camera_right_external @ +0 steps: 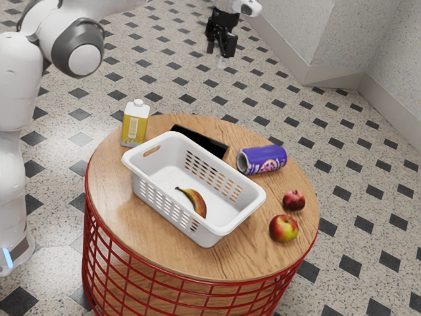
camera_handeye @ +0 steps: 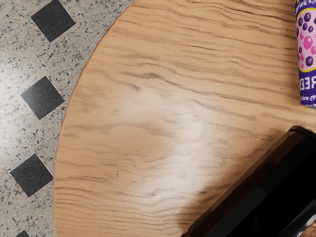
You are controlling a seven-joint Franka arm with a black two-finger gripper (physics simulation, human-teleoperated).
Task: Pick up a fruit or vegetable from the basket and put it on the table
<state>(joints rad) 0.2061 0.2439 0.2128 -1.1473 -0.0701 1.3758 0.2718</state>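
Round surface [camera_right_external: 115, 204] curves to its edge below your raised gripper [camera_right_external: 221, 51], whose fingers stand spread, while the banana [camera_right_external: 196, 200] lies inside the white basket [camera_right_external: 212, 238], with room around it.

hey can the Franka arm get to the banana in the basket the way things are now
Probably yes: the basket is open on top and nothing covers the banana. The gripper is off to one side, though, and would likely need to descend between the walls.
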